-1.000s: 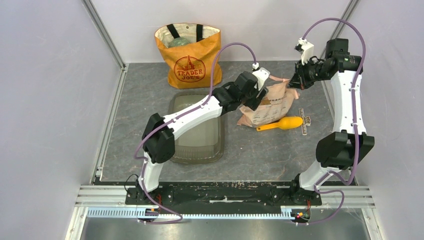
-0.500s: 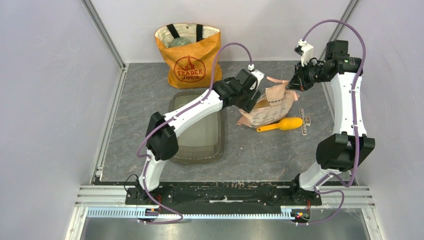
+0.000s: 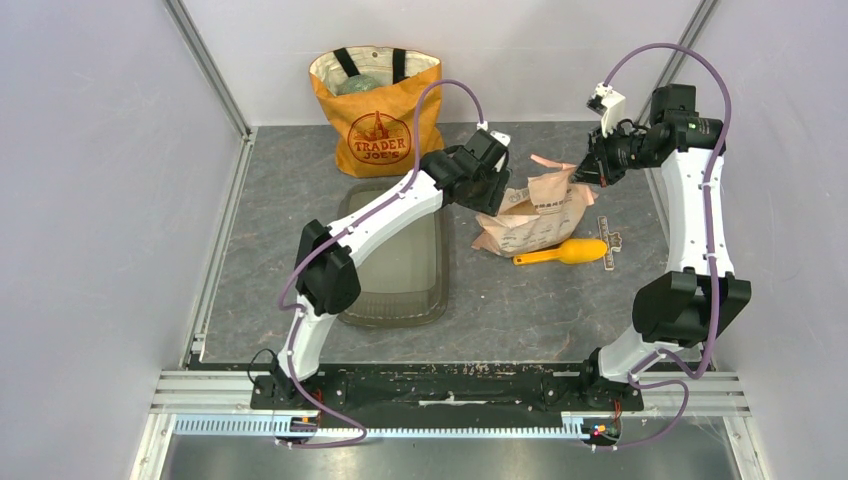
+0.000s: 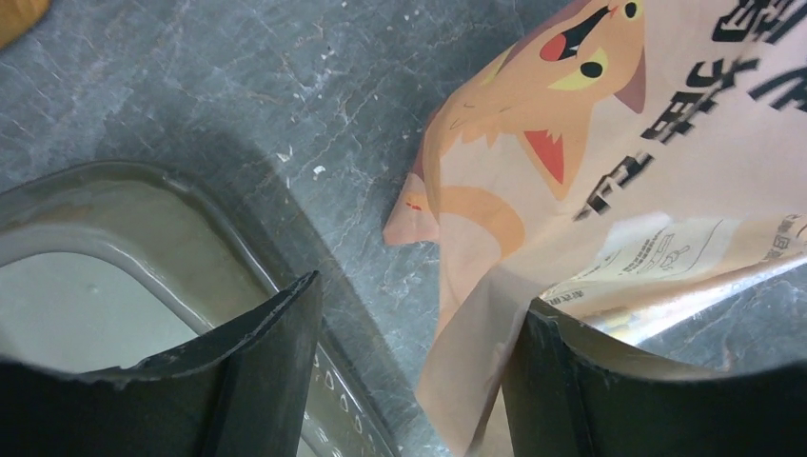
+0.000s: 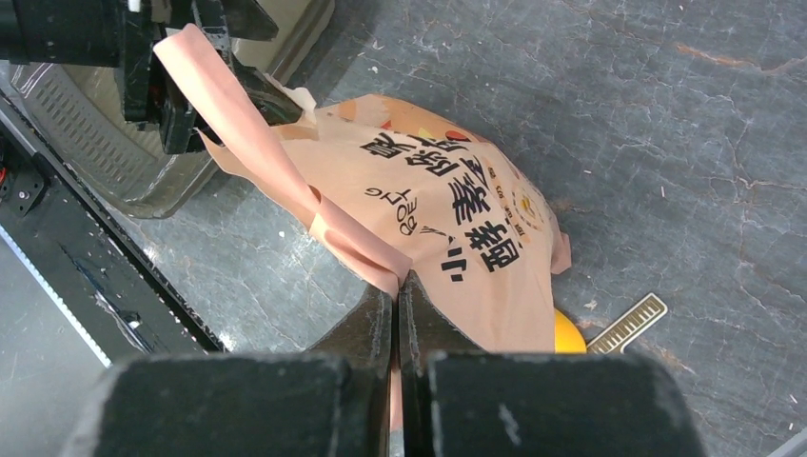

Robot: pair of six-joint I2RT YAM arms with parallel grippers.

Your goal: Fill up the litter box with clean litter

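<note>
I judge this to be the opening step: the printed bag lies on its side on the tabletop toward the far right corner. My right gripper is pinched tight on a pink strip that runs back to the bag's top edge. My left gripper hangs low with its jaws wide. One finger is beside the bag's folded edge, the other above the rim of the litter box, and neither grips anything. The litter box sits left of centre, its long side running toward the near edge and its far right corner just beside the bag. Next the left gripper needs a firm hold on the bag so the mouth can be tipped over the box. I cannot see the clean litter itself; presumably it is inside the bag. The box floor looks pale, but through the smoky plastic I cannot tell whether anything lies in it. Whether the bag's mouth is open yet is hidden behind my left wrist. An orange scoop lies by the bag.
</note>
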